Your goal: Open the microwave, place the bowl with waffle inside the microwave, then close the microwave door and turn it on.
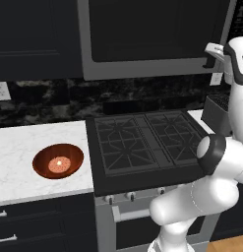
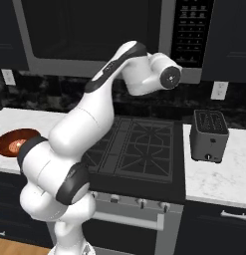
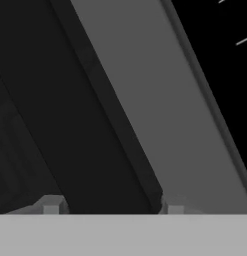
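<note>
- You're looking at the microwave (image 2: pixel 109 37) hanging over the stove (image 1: pixel 147 142), with its door (image 1: pixel 147 37) shut flush against the grey frame.
- Your arm is reaching up toward the microwave's right side, by the black button panel (image 2: pixel 192 32).
- In the hand view, your gripper (image 3: pixel 112 206) is sitting right up against the door; a dark strip that looks like the handle (image 3: pixel 107 105) is running diagonally between the two fingertips (image 3: pixel 51 205), beside the grey frame band.
- The jaws are standing apart on either side of that strip; you can't tell from these views whether they're pressing on it yet.
- The bowl (image 1: pixel 58 160) is sitting on the marble counter (image 1: pixel 24 147) left of the stove, well apart from the arm.
- The waffle (image 1: pixel 59 164) is lying flat in the middle of the bowl.
- A toaster (image 2: pixel 209 135) is standing on the counter right of the stove.
- Wall outlets are showing on the dark backsplash on both sides.
</note>
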